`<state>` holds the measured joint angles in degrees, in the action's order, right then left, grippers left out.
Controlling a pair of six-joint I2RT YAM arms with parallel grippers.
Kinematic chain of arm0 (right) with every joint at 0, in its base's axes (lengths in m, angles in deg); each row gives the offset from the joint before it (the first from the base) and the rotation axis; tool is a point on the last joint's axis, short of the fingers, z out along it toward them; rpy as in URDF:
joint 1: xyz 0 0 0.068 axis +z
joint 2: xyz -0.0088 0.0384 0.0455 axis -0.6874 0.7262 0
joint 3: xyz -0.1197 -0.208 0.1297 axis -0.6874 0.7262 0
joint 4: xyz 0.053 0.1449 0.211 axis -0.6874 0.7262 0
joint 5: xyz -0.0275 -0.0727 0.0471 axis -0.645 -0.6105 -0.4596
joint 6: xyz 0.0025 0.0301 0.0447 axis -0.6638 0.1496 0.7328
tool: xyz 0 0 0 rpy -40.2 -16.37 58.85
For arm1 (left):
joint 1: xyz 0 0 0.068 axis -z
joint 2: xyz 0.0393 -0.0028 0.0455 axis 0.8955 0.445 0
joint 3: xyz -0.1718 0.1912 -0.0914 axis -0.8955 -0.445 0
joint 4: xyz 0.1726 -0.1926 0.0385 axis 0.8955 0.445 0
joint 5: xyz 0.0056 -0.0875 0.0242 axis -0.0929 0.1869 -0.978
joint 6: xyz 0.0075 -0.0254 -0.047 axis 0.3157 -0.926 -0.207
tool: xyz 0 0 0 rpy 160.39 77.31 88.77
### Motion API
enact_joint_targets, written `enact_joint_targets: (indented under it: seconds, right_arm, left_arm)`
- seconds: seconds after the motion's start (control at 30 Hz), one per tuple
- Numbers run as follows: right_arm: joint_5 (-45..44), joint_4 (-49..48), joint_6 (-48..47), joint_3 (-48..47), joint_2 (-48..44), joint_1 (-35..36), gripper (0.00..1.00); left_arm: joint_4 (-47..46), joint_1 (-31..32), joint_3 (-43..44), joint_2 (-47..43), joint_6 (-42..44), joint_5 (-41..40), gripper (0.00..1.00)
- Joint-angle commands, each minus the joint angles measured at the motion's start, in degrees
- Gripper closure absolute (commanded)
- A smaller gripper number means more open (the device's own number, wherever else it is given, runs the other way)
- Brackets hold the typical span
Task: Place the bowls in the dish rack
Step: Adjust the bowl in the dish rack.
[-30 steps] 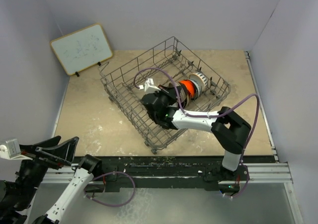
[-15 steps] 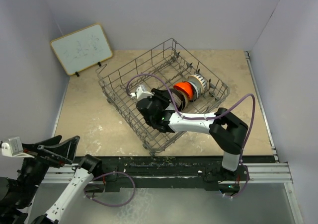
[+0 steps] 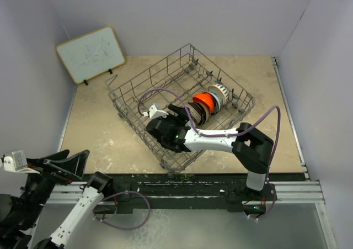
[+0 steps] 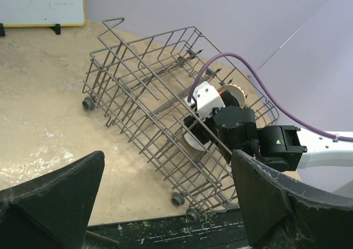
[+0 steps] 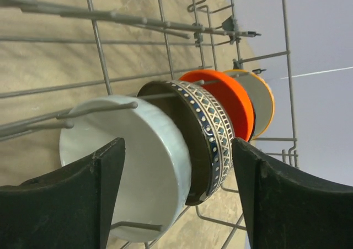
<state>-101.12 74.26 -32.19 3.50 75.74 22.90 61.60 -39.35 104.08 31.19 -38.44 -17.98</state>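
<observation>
The grey wire dish rack sits mid-table. Bowls stand on edge in a row between its tines. In the right wrist view the row runs white bowl, blue-and-white patterned bowl, orange-red bowl, then a cream bowl. My right gripper is inside the rack, open, its fingers spread either side of the white bowl and gripping nothing. From above, the right gripper points at the orange-red bowl. My left gripper is open and empty, off the table's near-left edge.
A whiteboard leans against the back-left wall. The rack stands on small wheels close to the black front rail. Purple cable loops over the right arm inside the rack. Walls close in both sides.
My right gripper has opened, let go of the white bowl and drawn back toward the rack's near-left. The rack has slid slightly left. The left arm has barely moved.
</observation>
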Motion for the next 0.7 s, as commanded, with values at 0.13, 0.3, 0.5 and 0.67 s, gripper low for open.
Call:
enact_joint_targets:
  seconds: [0.13, 0.3, 0.5, 0.67]
  right_arm:
    - [2.62, 11.06, 13.13, -3.01, -5.04, 0.65, 0.04]
    - [6.13, 12.14, 14.20, -6.45, -7.24, 0.67, 0.02]
    - [9.21, 12.43, 15.88, -7.93, -10.30, 0.62, 0.01]
    - [10.54, 14.40, 18.28, -8.41, -10.35, -1.21, 0.00]
  left_arm:
    - [-3.30, 0.83, -0.07, 3.60, -0.25, -0.56, 0.01]
    - [-3.72, 0.82, -0.21, 4.40, -0.23, -0.26, 0.01]
    - [-3.45, 0.82, 0.25, 5.51, -0.16, -0.35, 0.01]
    - [-3.54, 0.82, -0.09, 6.03, -0.24, -0.35, 0.01]
